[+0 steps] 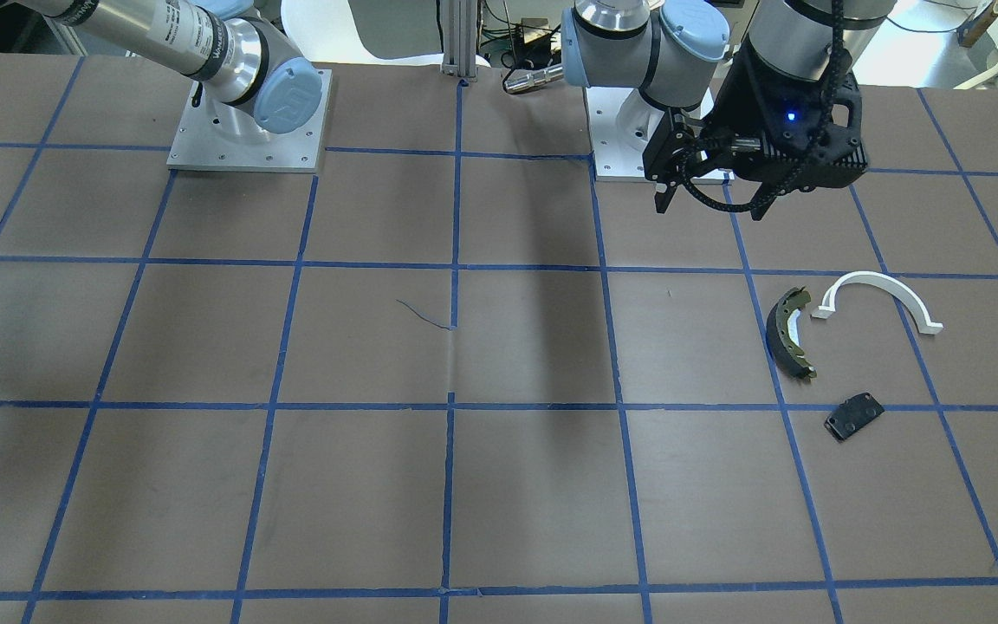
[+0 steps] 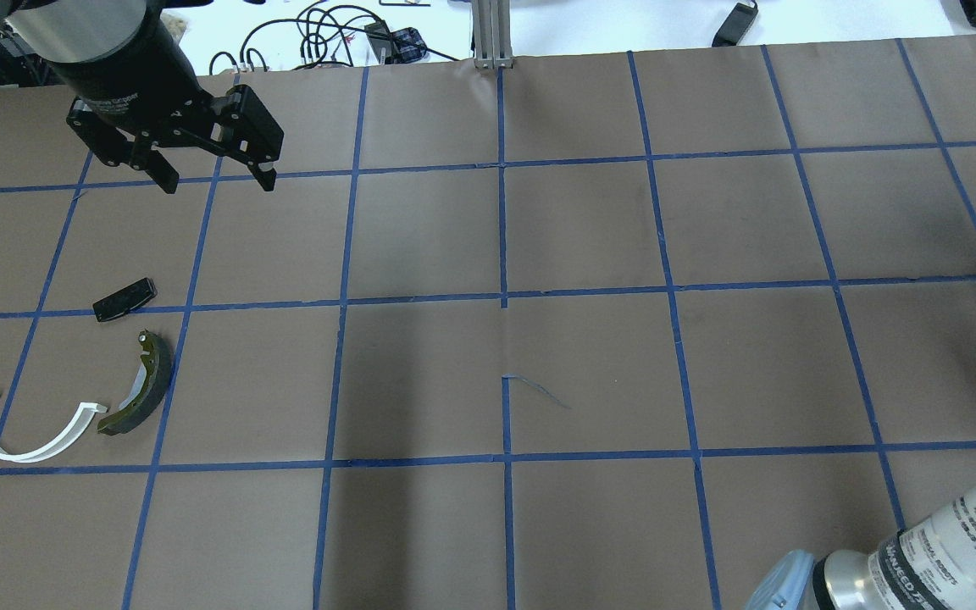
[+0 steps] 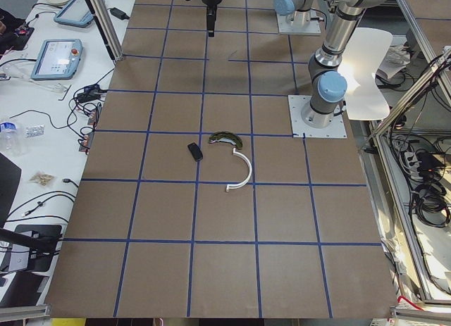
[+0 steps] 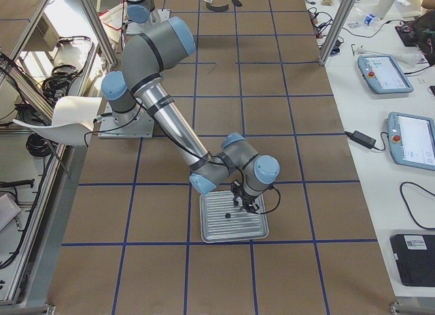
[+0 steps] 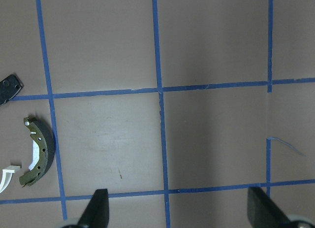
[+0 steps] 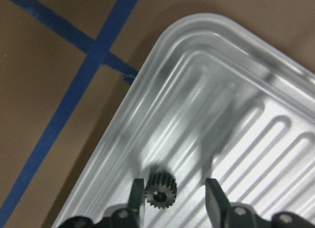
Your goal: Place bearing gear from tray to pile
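Note:
The bearing gear (image 6: 157, 191), small, dark and toothed, lies in the ribbed metal tray (image 6: 197, 26). My right gripper (image 6: 174, 196) is open and low over the tray, its fingers on either side of the gear, which sits close to the left finger (image 6: 136, 190). The pile lies far off on the table: an olive brake shoe (image 2: 145, 385), a white half-ring arc (image 2: 30, 436) and a black plate (image 2: 124, 299). My left gripper (image 2: 217, 180) is open and empty, held above the table beyond the pile.
The tray (image 4: 234, 226) stands at the table's end on my right, with the right arm bent down over it. The table is brown paper with a blue tape grid. A loose tape curl (image 2: 539, 391) lies near the middle. Cables and tablets sit beyond the far edge.

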You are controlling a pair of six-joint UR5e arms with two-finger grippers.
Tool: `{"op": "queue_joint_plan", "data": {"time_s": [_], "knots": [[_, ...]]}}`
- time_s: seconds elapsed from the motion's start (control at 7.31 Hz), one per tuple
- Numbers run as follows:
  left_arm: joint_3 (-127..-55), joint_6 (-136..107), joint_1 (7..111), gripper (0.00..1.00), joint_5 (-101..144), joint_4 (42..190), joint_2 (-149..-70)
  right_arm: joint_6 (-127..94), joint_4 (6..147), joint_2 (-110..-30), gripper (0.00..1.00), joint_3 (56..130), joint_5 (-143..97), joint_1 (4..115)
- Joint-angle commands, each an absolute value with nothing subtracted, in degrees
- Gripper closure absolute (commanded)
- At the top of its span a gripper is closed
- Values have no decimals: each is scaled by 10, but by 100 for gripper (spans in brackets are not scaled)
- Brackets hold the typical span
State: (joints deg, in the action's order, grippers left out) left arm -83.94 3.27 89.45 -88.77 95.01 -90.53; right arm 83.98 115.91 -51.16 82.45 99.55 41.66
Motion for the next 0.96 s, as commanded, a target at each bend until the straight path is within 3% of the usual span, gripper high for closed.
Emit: {"op": "queue_joint_plan", "data": {"time_s": [0.0,0.14,0.27,0.68,0.82], "knots": [[-839,33,894,0,-888,950,-905,839,1158,-507,48,825,996,417],[-839,33,895,0,-888,950,-905,839,1158,-507,48,825,996,417],[-839,33,895,0,-888,950,-905,839,1158,-507,54,825,996,417],[-839,33,894,0,-888,950,-905,838,1158,-507,100,825,1005,417],[-839,33,895,0,-888,950,-905,838,1158,-507,100,824,1027,417]]}}
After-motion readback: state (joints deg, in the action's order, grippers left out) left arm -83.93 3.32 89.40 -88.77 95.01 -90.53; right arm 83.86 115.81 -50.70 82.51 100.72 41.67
